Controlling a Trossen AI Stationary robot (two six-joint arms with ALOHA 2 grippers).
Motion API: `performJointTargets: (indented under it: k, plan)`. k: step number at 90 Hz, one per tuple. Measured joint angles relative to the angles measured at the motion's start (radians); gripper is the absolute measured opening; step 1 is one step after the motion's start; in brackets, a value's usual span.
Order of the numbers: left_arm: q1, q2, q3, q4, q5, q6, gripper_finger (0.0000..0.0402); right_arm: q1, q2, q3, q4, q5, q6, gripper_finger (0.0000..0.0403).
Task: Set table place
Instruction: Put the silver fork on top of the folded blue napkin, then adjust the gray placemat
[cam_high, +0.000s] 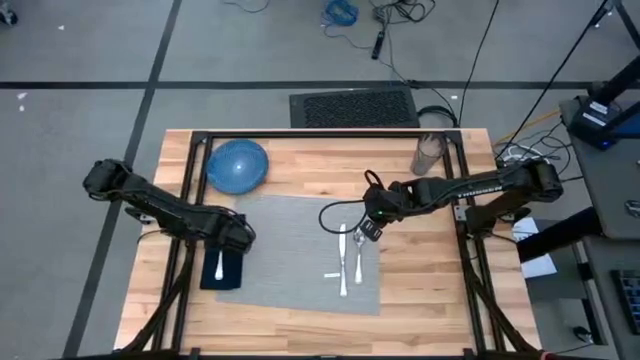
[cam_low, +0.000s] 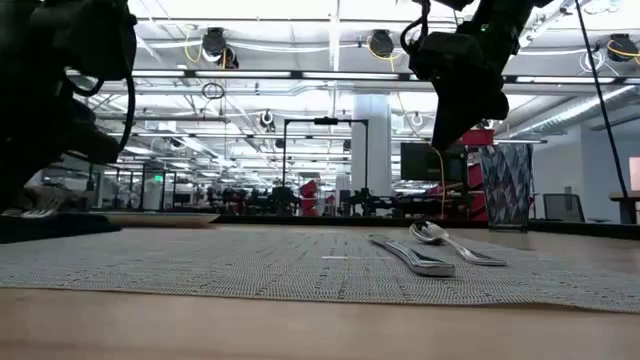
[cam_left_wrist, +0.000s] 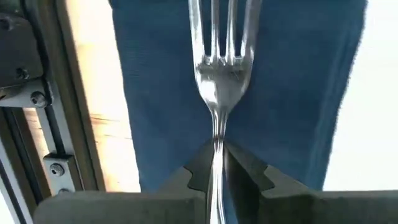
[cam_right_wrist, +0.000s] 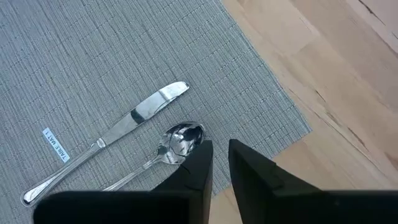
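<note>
Fork (cam_left_wrist: 217, 81) lay closest to the lens in the left wrist view, its handle clamped between the fingers of the left pincer (cam_left_wrist: 217, 168), tines over the navy napkin (cam_left_wrist: 298, 93). From above, the left pincer (cam_high: 232, 232) sat at 9 o'clock on the desk (cam_high: 420, 300), over the napkin (cam_high: 222, 272) at the left edge of the grey placemat (cam_high: 290, 250).

Right pincer (cam_high: 372, 226) hovered above the placemat's right side, at roughly 3 o'clock, fingers a little apart and holding nothing. Knife (cam_right_wrist: 106, 140) and spoon (cam_right_wrist: 171, 146) rested side by side on the mat below it. Blue dish (cam_high: 238, 165) stood at 11 o'clock, off the mat; glass (cam_high: 427, 153) at 1 o'clock.

Risks, as judged: the fork is gripped on a thin handle, so it could pivot or slip on release and land skewed or off the napkin. The right pincer, low over the cutlery, might nudge the spoon if it dropped.

Hidden: fork's handle end behind the fingers; the left arm covered much of the napkin from above.
</note>
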Motion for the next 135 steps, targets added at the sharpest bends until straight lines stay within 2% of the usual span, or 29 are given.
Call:
performJointTargets:
  k: [49,62,77,91,111,124,135]
  plan:
    - [0.0,0.0,0.066,0.001,0.0,0.004,0.0025,0.011,0.0,0.0,0.0,-0.005,0.036,0.0041]
    - [0.0,0.0,0.099,0.079,-0.044,0.043,0.0025,0.057,0.0,0.0,0.0,-0.006,0.076,0.0041]
    - [0.013,0.0,0.119,0.314,-0.162,0.244,0.0025,0.121,0.0,0.0,0.0,0.006,0.175,0.0041]
    - [0.067,0.025,0.12,0.504,-0.186,0.489,0.0025,0.183,0.003,0.0,0.007,0.055,0.333,0.0041]
    - [0.203,0.097,0.12,0.537,-0.08,0.933,0.0025,0.295,0.073,0.001,0.111,0.075,0.611,0.0041]
    - [0.28,0.136,0.12,0.538,-0.074,1.219,0.0025,0.373,0.154,0.001,0.198,0.075,0.785,0.0041]
    - [0.329,0.174,0.12,0.538,-0.07,1.385,0.0025,0.429,0.214,0.001,0.198,0.071,0.954,0.0041]
